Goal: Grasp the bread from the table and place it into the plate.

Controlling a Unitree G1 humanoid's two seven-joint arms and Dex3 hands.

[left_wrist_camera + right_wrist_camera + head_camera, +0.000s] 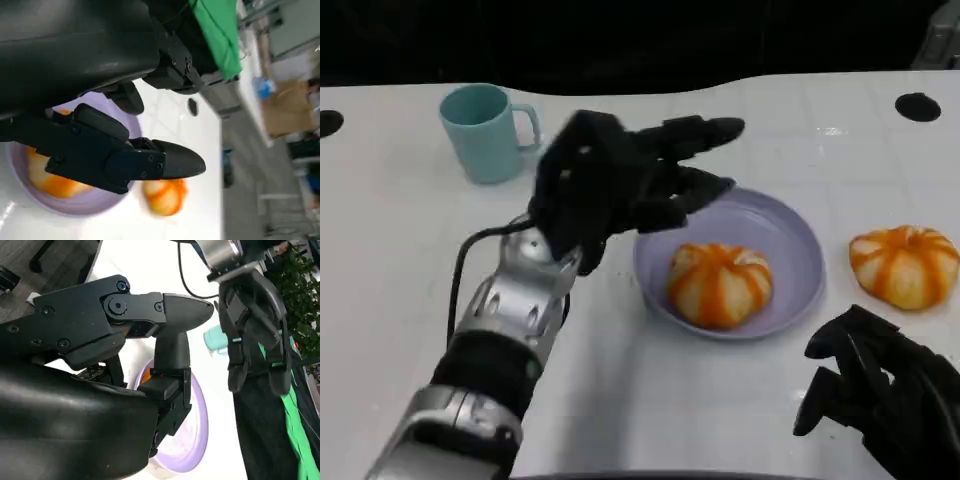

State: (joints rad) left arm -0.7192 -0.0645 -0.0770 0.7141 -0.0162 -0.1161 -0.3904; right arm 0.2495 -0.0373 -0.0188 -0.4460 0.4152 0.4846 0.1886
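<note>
Two breads: one (719,284) in plate (798,232), one (904,265) beside; one cup (482,133).

Head cam looks down at table (400,250); both wrist cams close, sharing plate (800,250).

Black left hand (150,340) with empty fingers (185,310) over the purple plate (195,440), teal cup (212,340) beyond.

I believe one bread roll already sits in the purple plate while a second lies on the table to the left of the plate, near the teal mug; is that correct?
Not quite: the second bread roll lies on the table to the right of the purple plate, away from the teal mug, as the head view shows. One bread roll does sit in the plate.
</note>
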